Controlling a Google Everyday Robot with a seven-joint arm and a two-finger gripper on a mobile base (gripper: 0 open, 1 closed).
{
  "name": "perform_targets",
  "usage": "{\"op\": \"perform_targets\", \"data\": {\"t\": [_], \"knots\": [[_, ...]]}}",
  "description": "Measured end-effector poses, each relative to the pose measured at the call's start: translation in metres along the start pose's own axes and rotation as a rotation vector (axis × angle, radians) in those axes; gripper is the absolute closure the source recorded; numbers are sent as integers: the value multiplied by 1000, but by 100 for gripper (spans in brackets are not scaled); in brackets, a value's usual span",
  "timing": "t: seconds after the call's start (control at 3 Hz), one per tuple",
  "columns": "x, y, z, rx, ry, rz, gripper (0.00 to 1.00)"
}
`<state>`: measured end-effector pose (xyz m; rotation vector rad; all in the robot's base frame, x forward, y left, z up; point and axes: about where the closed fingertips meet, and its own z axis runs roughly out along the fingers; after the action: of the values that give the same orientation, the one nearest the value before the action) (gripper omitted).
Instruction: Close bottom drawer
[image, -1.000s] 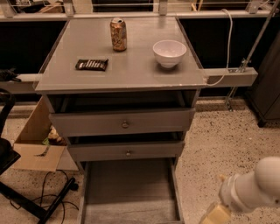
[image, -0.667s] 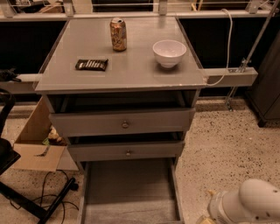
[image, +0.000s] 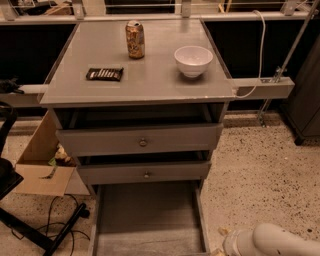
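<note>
The bottom drawer (image: 149, 216) of the grey cabinet (image: 140, 95) stands pulled far out. Its long flat grey tray reaches the lower edge of the view, and its front and knob are cut off below. Above it are the middle drawer front (image: 145, 172) and the taller top drawer front (image: 142, 140), each with a small round knob and each slightly out. My white arm (image: 272, 242) enters at the lower right. My gripper (image: 220, 249) is at the bottom edge, just right of the tray's right side, mostly cut off.
On the cabinet top stand a drink can (image: 135, 39), a white bowl (image: 193, 60) and a dark candy bar (image: 104, 74). An open cardboard box (image: 42, 167) sits on the floor to the left, with black legs and cables (image: 45, 227) in front of it.
My arm has moved down and to the left, from the right side of the floor to the bottom edge beside the open tray. The drawers have not moved.
</note>
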<state>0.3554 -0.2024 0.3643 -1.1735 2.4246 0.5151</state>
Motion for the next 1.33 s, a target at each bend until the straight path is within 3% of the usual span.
{"op": "perform_targets", "data": {"t": [0.33, 0.67, 1.0, 1.33], "knots": [[9, -25, 48, -35, -80, 50, 40], [35, -33, 94, -115, -141, 181, 63], [47, -27, 125, -156, -160, 234, 86], [47, -23, 124, -160, -157, 231, 100]]}}
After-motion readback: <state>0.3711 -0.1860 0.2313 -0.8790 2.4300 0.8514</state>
